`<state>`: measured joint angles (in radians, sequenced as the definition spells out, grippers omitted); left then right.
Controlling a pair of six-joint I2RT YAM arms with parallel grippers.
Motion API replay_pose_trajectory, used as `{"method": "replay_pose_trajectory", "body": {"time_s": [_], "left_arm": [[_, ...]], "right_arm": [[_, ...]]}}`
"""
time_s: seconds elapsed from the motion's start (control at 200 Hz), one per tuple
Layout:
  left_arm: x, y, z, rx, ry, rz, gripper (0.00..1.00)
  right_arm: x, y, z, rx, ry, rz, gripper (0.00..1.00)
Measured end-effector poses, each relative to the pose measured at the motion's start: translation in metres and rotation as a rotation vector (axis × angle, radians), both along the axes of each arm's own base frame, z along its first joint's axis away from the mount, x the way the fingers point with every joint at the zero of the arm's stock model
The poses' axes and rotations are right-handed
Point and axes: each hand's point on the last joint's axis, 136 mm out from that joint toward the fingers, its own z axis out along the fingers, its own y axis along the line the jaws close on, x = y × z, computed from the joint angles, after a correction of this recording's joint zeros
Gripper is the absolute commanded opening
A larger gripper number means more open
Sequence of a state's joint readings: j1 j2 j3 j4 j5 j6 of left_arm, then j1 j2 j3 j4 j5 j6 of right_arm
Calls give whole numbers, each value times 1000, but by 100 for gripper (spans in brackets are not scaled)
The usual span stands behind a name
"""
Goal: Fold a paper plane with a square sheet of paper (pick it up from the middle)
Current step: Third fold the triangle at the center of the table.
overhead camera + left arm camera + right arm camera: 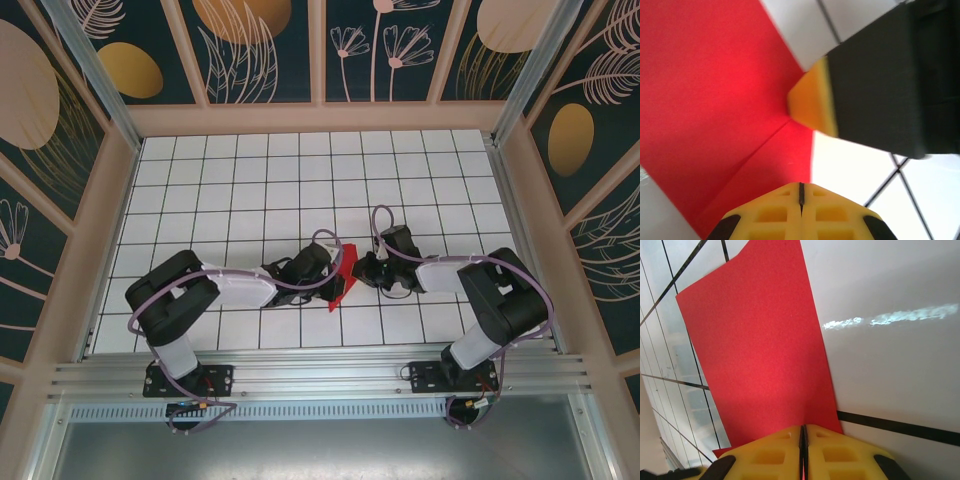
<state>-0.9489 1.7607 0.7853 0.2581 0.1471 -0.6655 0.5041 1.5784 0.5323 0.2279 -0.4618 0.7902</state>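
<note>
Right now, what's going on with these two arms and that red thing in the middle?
Both arms reach in to the middle of the tiled table, where they are folding a sheet of red paper. The left gripper is shut and appears to pinch one edge of the paper. The right gripper is slightly open at another edge. The paper carries a diagonal crease, but it is not yet a plane.
</note>
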Motion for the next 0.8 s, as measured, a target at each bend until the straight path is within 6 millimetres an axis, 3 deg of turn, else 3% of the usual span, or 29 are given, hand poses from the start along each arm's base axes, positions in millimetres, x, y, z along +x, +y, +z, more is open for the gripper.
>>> {"method": "replay_pose_trajectory", "body": {"time_s": [0.15, 0.405, 0.651, 0.801], "left_arm": [[3, 5, -11, 28, 9, 38, 0], [5, 6, -12, 6, 10, 65, 0], [3, 4, -11, -21, 17, 63, 0], [3, 5, -8, -23, 15, 62, 1]], "right_arm": [[1, 1, 0, -6, -8, -1, 12], [2, 2, 2, -18, -11, 2, 13], [5, 24, 36, 12, -92, 48, 13], [5, 25, 34, -5, -98, 42, 12]]}}
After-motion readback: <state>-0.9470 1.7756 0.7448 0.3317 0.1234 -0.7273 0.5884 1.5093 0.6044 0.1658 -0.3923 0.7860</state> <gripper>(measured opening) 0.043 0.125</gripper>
